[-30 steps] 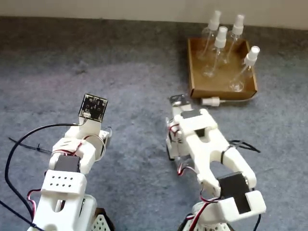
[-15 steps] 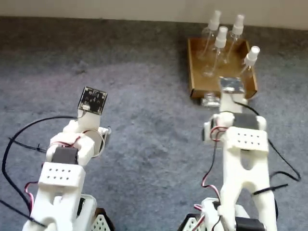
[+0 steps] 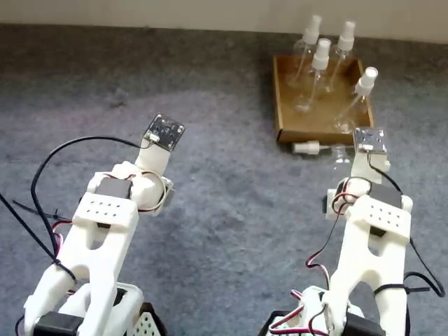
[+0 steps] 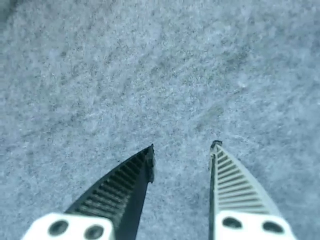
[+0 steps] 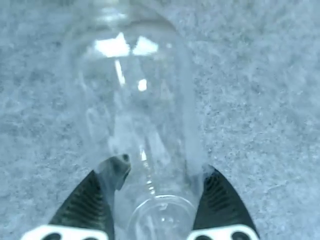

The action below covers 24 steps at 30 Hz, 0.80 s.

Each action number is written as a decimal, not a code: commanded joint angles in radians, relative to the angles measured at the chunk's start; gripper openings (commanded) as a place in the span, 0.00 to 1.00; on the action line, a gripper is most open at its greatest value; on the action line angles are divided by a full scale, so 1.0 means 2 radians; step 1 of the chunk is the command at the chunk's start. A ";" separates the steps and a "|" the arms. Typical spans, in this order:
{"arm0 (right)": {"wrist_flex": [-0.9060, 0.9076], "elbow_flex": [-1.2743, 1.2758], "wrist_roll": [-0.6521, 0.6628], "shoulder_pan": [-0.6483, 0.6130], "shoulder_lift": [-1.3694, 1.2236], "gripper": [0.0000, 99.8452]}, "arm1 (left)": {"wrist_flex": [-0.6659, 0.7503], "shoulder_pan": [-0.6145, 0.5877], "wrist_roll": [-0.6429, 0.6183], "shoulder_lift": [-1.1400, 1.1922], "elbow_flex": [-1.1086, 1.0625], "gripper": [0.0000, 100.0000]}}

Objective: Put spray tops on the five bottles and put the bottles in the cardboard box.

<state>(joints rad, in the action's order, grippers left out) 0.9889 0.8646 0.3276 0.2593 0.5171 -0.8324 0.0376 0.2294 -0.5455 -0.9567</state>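
Observation:
A loose white spray top lies on the carpet just in front of the cardboard box (image 3: pixel 322 134), its thin tube pointing right. My right gripper (image 5: pixel 165 167) is closed, with one finger on each side of a clear bottle (image 5: pixel 135 90) near its base. The right arm (image 3: pixel 369 210) stands at the box's front right corner. Several capped bottles (image 3: pixel 320 73) lean inside the box. My left gripper (image 4: pixel 181 150) is open over bare carpet with nothing between its fingers, and its arm (image 3: pixel 133 192) is at the left middle.
Grey carpet (image 3: pixel 224 175) covers the whole floor between the two arms. The box sits at the back right near a pale wall (image 3: pixel 210 10). Black cables (image 3: pixel 42 210) trail beside the left arm.
The right arm swung from the middle over to the right and now holds a topless bottle above the carpet. The left arm turned and moved a little to the right.

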 commanded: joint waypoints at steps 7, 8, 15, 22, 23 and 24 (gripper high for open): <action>-0.063 0.016 0.009 0.007 0.007 0.00 | 0.018 0.006 0.009 0.000 0.020 0.18; -0.066 0.017 0.009 0.006 0.007 0.00 | 0.018 0.006 0.009 0.000 0.014 0.18; -0.031 0.013 -0.038 -0.243 0.007 0.01 | 0.018 -0.125 0.006 -0.008 0.003 0.18; -0.004 -0.072 -0.107 -0.458 -0.069 0.01 | 0.038 -0.297 0.010 -0.062 0.007 0.18; 0.000 -0.086 -0.117 -0.479 -0.102 0.01 | 0.040 -0.310 0.010 -0.073 0.006 0.18; 0.003 -0.115 -0.127 -0.498 -0.138 0.01 | 0.041 -0.320 0.010 -0.082 0.006 0.18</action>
<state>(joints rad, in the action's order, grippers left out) 0.9705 0.7633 0.1220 -0.6045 0.3836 -0.7910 -0.4948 0.2417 -0.6176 -0.9828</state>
